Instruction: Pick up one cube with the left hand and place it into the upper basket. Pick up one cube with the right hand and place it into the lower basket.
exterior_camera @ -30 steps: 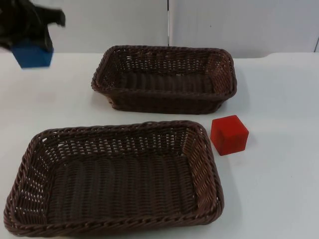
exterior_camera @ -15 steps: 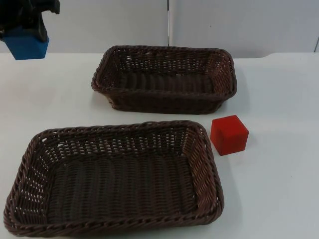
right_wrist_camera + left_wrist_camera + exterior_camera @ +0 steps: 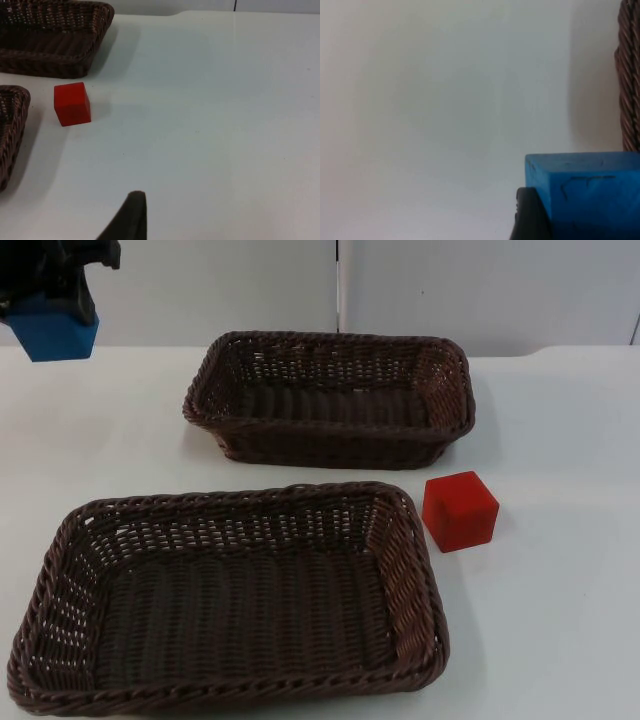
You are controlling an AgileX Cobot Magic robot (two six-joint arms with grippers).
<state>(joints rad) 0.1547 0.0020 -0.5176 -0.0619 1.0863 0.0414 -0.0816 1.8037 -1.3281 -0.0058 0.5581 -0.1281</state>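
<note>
My left gripper [image 3: 52, 310] hangs high over the table's far left corner, shut on a blue cube [image 3: 50, 335]. It is well left of the upper basket [image 3: 330, 343]. In the left wrist view the blue cube [image 3: 590, 192] sits against a black fingertip [image 3: 530, 217], above bare table, with a basket rim [image 3: 631, 75] at the side. A red cube [image 3: 460, 510] rests on the table just right of the lower basket [image 3: 230, 497] and in front of the upper one. My right gripper [image 3: 130, 217] waits far from the red cube [image 3: 72, 103].
Both wicker baskets hold nothing. White table stretches to the right of the red cube and around the right gripper. The grey partition wall [image 3: 230, 285] closes off the far edge.
The left gripper rose and shifted slightly left with the blue cube a second ago, then stayed put. The red cube and baskets have not moved.
</note>
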